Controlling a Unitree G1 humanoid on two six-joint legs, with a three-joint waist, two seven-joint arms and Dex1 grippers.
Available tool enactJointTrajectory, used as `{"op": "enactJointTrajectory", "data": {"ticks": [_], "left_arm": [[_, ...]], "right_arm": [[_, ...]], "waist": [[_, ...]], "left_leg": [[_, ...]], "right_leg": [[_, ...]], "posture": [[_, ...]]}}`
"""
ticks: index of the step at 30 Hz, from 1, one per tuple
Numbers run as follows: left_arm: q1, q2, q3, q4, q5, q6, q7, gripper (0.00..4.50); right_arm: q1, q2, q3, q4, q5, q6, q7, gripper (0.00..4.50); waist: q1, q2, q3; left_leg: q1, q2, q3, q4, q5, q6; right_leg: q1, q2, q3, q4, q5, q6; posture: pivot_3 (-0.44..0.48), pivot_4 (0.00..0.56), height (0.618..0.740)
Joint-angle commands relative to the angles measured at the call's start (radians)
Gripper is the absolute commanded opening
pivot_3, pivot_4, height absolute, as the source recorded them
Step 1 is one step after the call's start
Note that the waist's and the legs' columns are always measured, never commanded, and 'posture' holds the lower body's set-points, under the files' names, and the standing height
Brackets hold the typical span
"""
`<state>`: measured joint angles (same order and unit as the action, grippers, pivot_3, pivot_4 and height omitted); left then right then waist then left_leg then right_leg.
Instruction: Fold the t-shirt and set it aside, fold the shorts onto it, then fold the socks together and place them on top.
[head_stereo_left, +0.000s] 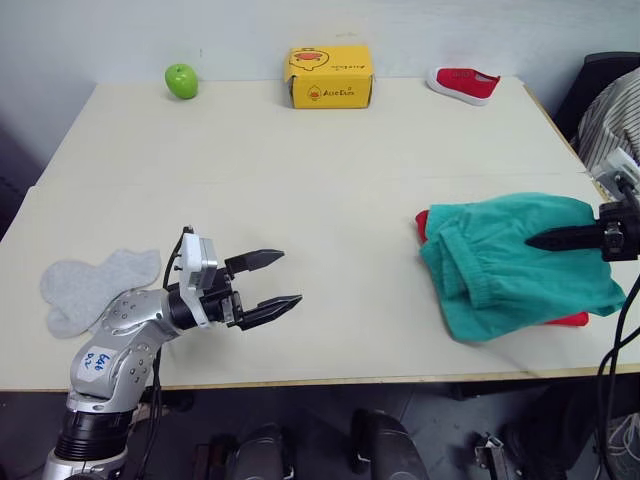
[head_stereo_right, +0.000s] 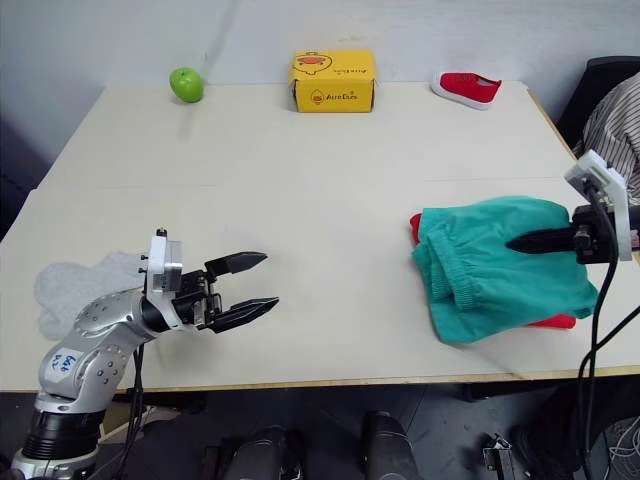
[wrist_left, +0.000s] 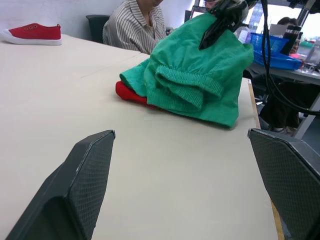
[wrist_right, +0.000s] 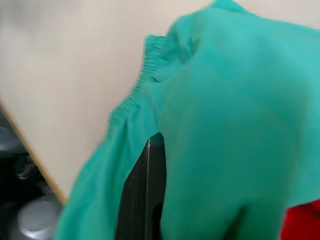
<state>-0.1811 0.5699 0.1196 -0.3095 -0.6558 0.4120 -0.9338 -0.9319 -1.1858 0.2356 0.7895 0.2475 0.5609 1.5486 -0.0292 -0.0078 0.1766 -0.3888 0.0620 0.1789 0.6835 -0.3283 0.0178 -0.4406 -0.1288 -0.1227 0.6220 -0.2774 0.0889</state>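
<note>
Head views: shorts (head_stereo_left: 515, 262) folded in a teal bundle near the bench's (head_stereo_left: 330, 190) right edge, lying on the t-shirt (head_stereo_left: 566, 320), of which only red slivers show at the bundle's inner and near sides. Judged stacked so because the pile is being built aside, clear of the working middle. Right claw (head_stereo_left: 553, 240) gripping the top of the shorts, black fingers drawn together to a single point; teal fabric pinched between them, so holding the shorts rather than pressing or smoothing the fold. Left claw (head_stereo_left: 268, 285) held low above the bare bench toward the near edge, fingers spread wide, holding nothing. Socks (head_stereo_left: 90, 288) flat and unfolded near the near left corner, just behind that arm; judged next in line.

At the far edge, untouched: green apple (head_stereo_left: 181, 80), yellow box (head_stereo_left: 330, 76), red shoe (head_stereo_left: 464, 84).

Left wrist view: both fingers splayed wide over bare bench, pointed toward the pile; gathered waistband folded inward. Seated person in a striped shirt (wrist_left: 134, 25) beyond the bench.

Right wrist view: dark fingers closed on teal fabric, elastic edge beyond, red cloth at one corner.
</note>
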Motion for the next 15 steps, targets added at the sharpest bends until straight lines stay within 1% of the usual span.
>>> {"op": "enactJointTrajectory", "data": {"ticks": [1,4,7,9,10,11,13,14,15], "left_arm": [[0.014,0.024,0.020,-0.040,0.004,-0.010,-0.001,4.47],[0.023,0.039,0.031,-0.053,-0.007,-0.004,0.005,4.47],[0.031,0.053,0.036,-0.058,-0.010,-0.001,0.004,4.47],[0.040,0.060,0.030,-0.059,0.005,-0.010,-0.003,4.50],[0.043,0.064,0.027,-0.057,0.019,-0.017,-0.003,4.50],[0.043,0.067,0.024,-0.052,0.029,-0.023,-0.003,4.50],[0.020,0.070,0.027,-0.021,0.039,-0.028,0.000,4.50],[0.010,0.071,0.029,-0.010,0.040,-0.028,-0.004,4.50],[0.003,0.073,0.030,0.001,0.041,-0.030,-0.010,4.50]], "right_arm": [[-0.031,0.053,-0.005,0.213,-0.123,-0.235,-0.103,0.00],[-0.053,0.090,-0.024,0.329,-0.182,-0.356,-0.163,0.00],[-0.082,0.118,-0.042,0.393,-0.209,-0.347,-0.168,0.00],[-0.094,0.123,-0.050,0.406,-0.210,-0.303,-0.100,0.55],[-0.090,0.123,-0.061,0.407,-0.212,-0.323,-0.109,0.77],[-0.091,0.122,-0.073,0.401,-0.210,-0.332,-0.106,1.09],[-0.098,0.101,-0.098,0.379,-0.214,-0.377,-0.121,1.82],[-0.100,0.090,-0.107,0.371,-0.218,-0.394,-0.127,2.09],[-0.100,0.082,-0.116,0.364,-0.224,-0.415,-0.138,2.53]], "waist": [[0.000,0.000,0.000],[0.000,0.003,0.001],[-0.001,0.004,0.002],[-0.001,0.004,0.002],[0.000,0.004,0.002],[0.000,0.004,0.002],[0.000,0.004,0.002],[0.000,0.004,0.002],[0.000,0.004,0.002]], "left_leg": [[0.000,0.000,0.000,0.000,0.000,0.000],[0.000,0.000,0.001,0.001,0.000,0.000],[0.000,0.000,0.001,0.001,0.001,-0.001],[0.000,0.000,0.001,0.001,0.001,-0.001],[0.001,0.000,0.001,0.001,0.001,-0.001],[0.001,0.000,0.001,0.001,0.001,-0.001],[0.001,0.000,0.001,0.001,0.001,-0.001],[0.001,0.000,0.001,0.001,0.001,-0.001],[0.001,0.000,0.001,0.001,0.001,-0.001]], "right_leg": [[0.000,0.000,0.000,0.000,0.000,0.000],[0.000,0.000,0.001,0.002,0.000,0.000],[0.000,0.000,0.002,0.002,0.000,0.000],[0.000,0.000,0.002,0.002,0.000,0.000],[0.000,0.000,0.002,0.003,0.000,0.000],[0.000,0.001,0.002,0.003,0.000,0.000],[0.000,0.000,0.002,0.003,0.000,0.000],[0.000,0.000,0.003,0.003,0.000,0.000],[0.000,0.000,0.003,0.003,0.000,0.000]], "posture": [[0.000,0.150,0.740],[0.000,0.150,0.740],[0.000,0.150,0.740],[0.000,0.150,0.740],[0.000,0.150,0.740],[0.000,0.150,0.740],[0.000,0.150,0.740],[0.000,0.150,0.740],[0.000,0.150,0.740]]}}
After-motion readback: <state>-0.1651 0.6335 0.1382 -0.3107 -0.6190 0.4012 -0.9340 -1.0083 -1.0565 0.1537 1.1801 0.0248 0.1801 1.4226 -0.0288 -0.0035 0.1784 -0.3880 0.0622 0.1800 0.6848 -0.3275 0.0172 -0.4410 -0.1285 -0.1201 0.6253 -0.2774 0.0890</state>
